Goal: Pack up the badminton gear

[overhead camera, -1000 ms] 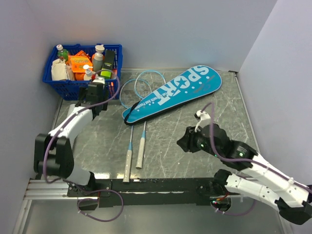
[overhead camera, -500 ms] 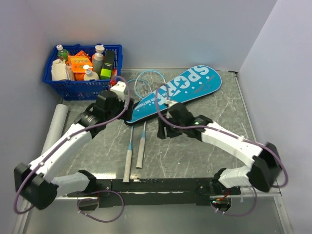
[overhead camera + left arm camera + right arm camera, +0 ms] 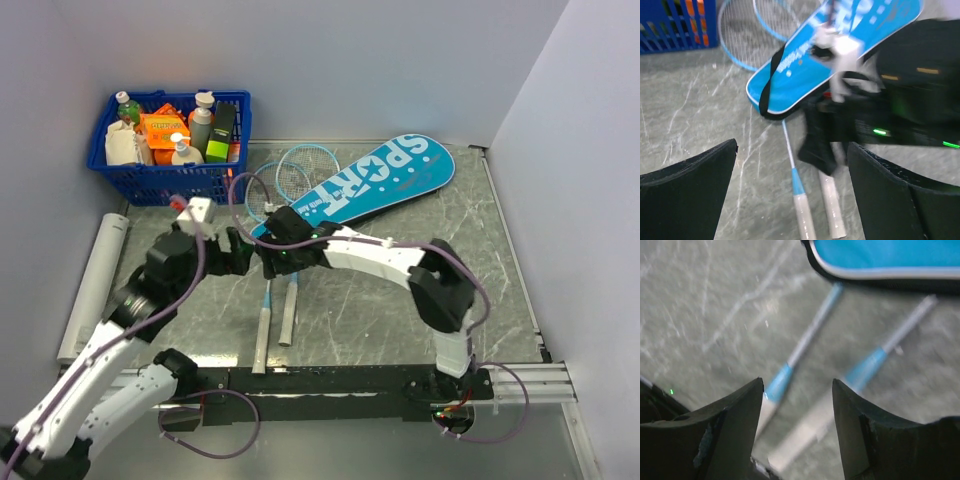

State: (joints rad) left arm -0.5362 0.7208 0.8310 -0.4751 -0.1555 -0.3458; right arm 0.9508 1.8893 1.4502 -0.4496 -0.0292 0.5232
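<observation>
Nothing is packed yet: both rackets (image 3: 262, 340) are seen lying on the counter (image 3: 360, 320), partly under the bag (image 3: 370, 185), and the left pincer (image 3: 792, 145) and right pincer (image 3: 797, 385) are held spread, empty.

bag (image 3: 372, 180) on racket heads (image 3: 285, 178) | handles (image 3: 288, 318) near | basket (image 3: 150, 184) far-L | tube (image 3: 95, 285) L edge

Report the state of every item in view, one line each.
Bag: lying flat across both rackets, neither racket inside.
Rackets: lying flat side by side, heads partly under the bag.
Basket: upright, full.
White tube: lying flat at the far left.
Left pincer: open, empty.
Right pincer: open, empty, above the racket shafts.
</observation>
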